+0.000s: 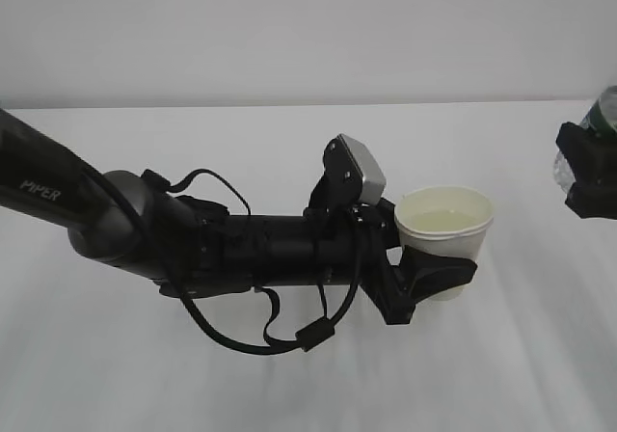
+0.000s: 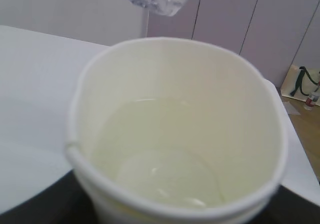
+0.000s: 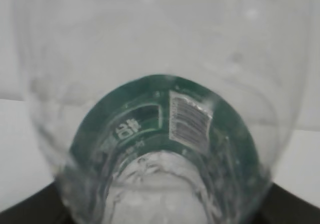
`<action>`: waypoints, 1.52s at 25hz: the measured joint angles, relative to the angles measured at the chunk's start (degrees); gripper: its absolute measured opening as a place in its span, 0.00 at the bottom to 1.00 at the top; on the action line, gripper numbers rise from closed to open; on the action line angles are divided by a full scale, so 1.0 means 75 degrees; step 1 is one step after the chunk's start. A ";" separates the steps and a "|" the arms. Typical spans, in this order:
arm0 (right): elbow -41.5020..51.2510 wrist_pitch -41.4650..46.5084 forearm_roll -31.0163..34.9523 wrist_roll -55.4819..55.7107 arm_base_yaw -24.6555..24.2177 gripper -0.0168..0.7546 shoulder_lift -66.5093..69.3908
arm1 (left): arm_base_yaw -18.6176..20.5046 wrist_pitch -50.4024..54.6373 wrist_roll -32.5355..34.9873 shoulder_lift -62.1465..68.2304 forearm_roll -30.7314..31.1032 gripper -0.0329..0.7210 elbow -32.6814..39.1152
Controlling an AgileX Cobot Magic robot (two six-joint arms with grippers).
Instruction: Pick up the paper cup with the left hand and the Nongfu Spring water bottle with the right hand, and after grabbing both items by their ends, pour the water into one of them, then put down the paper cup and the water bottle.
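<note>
The left arm (image 1: 145, 225) is thick, black and rounded, with "PIPER" in pale letters far back from its pincer (image 1: 429, 278). Loose black cables (image 1: 260, 340) loop under it. A grey camera box (image 1: 362, 170) sits just behind the black pincer. The right pincer (image 1: 588, 176) is black and blocky.

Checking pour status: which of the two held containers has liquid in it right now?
The small white paper cup in the left gripper: pale liquid pools at its bottom. The clear green-labelled plastic bottle, at the right edge, shows no visible liquid.
</note>
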 joint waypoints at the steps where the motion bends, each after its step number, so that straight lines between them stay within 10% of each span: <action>1: 0.0000 -0.0170 0.0000 0.0000 0.0000 0.58 0.0165 | 0.0000 0.0000 0.0000 0.0000 -0.0059 0.64 0.0000; 38: -0.1889 -0.0491 0.0517 -0.0192 0.0000 0.58 0.3937 | 0.0220 -0.0159 0.0000 0.0000 -0.0468 0.64 0.0000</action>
